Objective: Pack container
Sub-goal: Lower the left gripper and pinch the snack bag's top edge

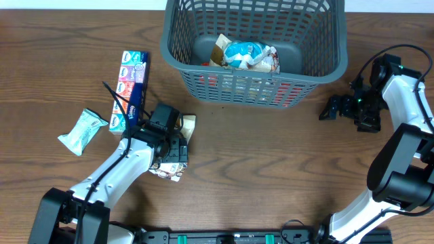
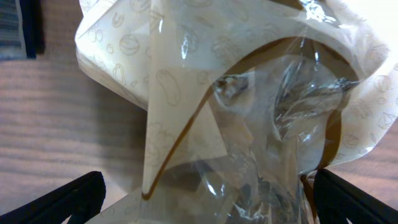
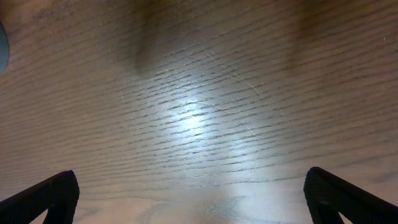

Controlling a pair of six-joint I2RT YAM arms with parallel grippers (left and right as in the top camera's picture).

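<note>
Wooden table (image 1: 271, 176) fills the overhead view. We see one container (image 1: 178, 54), a dark grey slotted basket, at the far centre edge, with a heap of packets (image 1: 247, 54) inside. Two arms reach in from the near side. The left arm (image 1: 115, 169) stretches diagonally, its left gripper (image 1: 169, 144) pointing down over one cream-and-clear packet (image 2: 186, 124); only the wrist view shows its fingers spread wide on either side of the packet, not squeezing it. The right arm (image 1: 400, 142) folds back on itself, and the right gripper (image 1: 331, 108) is spread wide over bare wood. Left of the basket lie one strip of tissue packs (image 1: 132, 85) and one pale green packet (image 1: 83, 131)
</note>
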